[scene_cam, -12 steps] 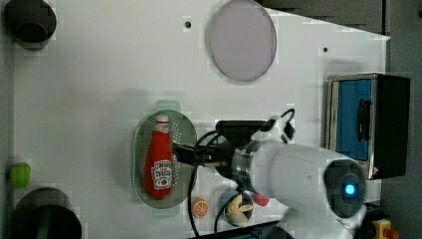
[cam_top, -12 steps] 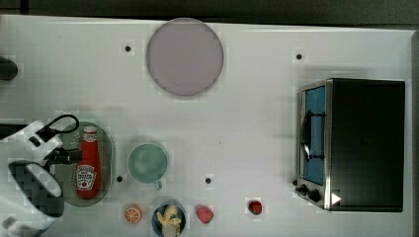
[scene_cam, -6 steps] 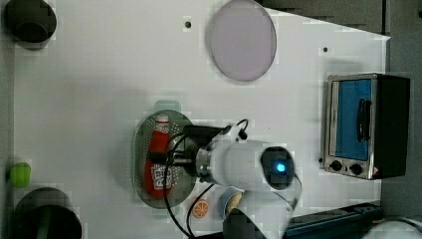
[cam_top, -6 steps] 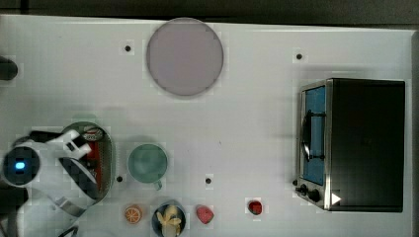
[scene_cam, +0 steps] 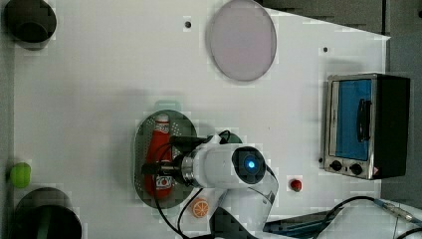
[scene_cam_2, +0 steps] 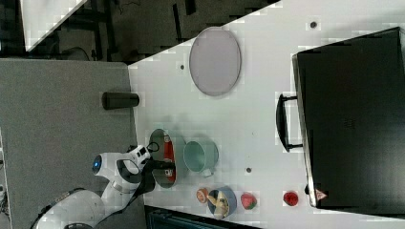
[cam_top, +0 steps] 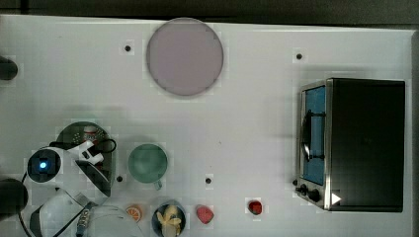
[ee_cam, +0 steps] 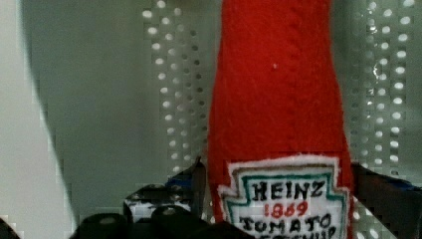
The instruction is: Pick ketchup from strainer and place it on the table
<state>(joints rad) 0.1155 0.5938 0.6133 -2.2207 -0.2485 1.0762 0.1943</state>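
A white robot arm reaches over the strainer [scene_cam: 161, 157] at about eight o'clock on the white worktop [cam_top: 247, 128] in the top view; its tool [scene_cam: 160, 155] is down inside the bowl with its fingers spread wide, one on either side of the ketchup [scene_cam: 160, 157] near the label; the wrist view shows a dark finger [ee_cam: 196, 179] just beside the bottle on one side and another on the far side, though whether either pad actually touches the red body cannot be told from here. The ketchup lies flat in the strainer, white cap toward twelve o'clock in the left view, its label with dark lettering facing the wrist camera against the perforated pale green wall; in the right view the bottle appears as a red strip inside the strainer's rim, beside the arm's wrist. A round green cup [cam_top: 147, 163] stands just beside the strainer at its three o'clock in the top view; a grey-lilac plate [cam_top: 184, 57] sits well apart toward twelve o'clock; a toaster oven [cam_top: 353, 144] with a blue door occupies the three o'clock edge. Along the six o'clock edge in the top view lie an orange slice [cam_top: 134, 213], a small bowl of banana [cam_top: 169, 217], a strawberry-like fruit [cam_top: 204, 214] and a second red fruit [cam_top: 255, 207].
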